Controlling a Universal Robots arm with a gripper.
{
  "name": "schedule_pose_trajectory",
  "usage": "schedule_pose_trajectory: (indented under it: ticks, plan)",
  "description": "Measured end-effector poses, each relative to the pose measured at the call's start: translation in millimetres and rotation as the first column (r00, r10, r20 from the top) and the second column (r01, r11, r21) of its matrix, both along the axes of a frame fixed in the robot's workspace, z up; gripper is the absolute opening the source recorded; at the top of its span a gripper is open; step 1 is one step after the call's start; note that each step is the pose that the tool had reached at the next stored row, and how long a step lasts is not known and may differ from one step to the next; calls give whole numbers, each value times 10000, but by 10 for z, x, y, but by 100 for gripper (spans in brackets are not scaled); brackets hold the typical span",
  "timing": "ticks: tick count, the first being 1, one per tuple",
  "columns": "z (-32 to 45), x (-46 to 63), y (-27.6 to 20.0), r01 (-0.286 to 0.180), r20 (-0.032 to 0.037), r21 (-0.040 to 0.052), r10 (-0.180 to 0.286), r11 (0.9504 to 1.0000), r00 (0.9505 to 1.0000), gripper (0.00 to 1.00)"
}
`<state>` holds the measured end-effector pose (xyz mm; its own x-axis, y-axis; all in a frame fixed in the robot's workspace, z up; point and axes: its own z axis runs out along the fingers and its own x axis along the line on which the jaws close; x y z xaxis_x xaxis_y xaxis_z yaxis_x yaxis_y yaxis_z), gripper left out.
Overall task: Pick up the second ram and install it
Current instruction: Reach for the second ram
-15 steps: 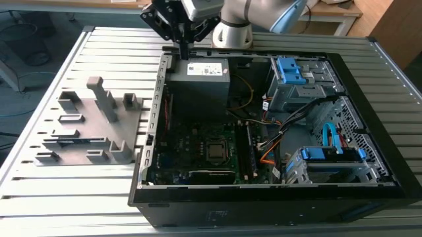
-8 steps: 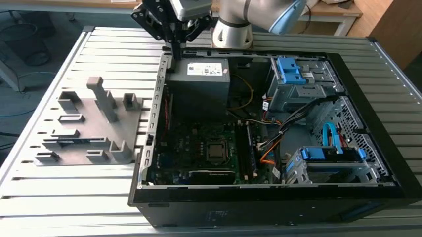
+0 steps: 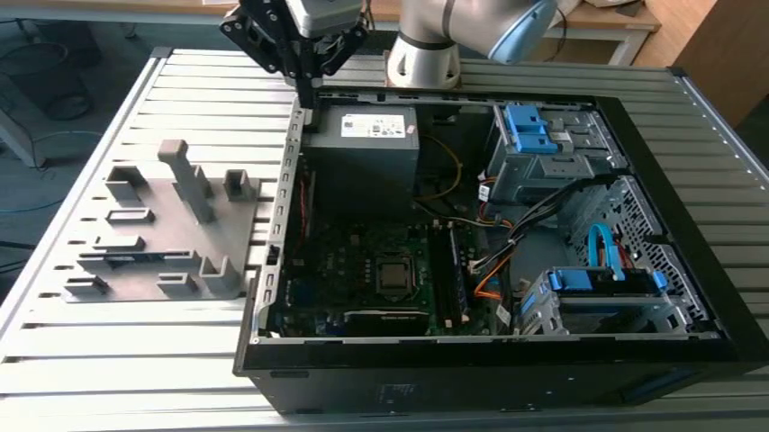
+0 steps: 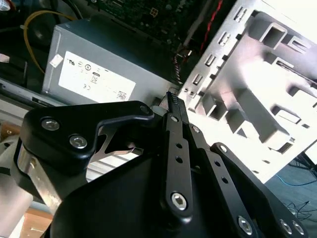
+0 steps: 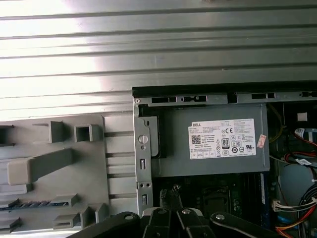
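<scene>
One gripper (image 3: 310,94), high over the rear corner of the open computer case (image 3: 481,369), fingers pressed together on nothing.
Your exterior view took in the case and the grey fixture (image 3: 157,234) beside it. The first wrist view caught the second ram (image 5: 34,204), a thin dark strip in a fixture slot, well apart from the gripper. The second wrist view gave you the fingers (image 4: 176,134) above the power supply (image 4: 99,54).
</scene>
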<state>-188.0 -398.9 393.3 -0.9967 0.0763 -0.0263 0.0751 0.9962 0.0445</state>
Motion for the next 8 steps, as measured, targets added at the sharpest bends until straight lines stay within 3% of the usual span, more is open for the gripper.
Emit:
schedule_pose_trajectory:
  ticks: [8]
  plan:
    - [0, -111, 0, -1, 0, 0, 1, 10000, 10000, 10]
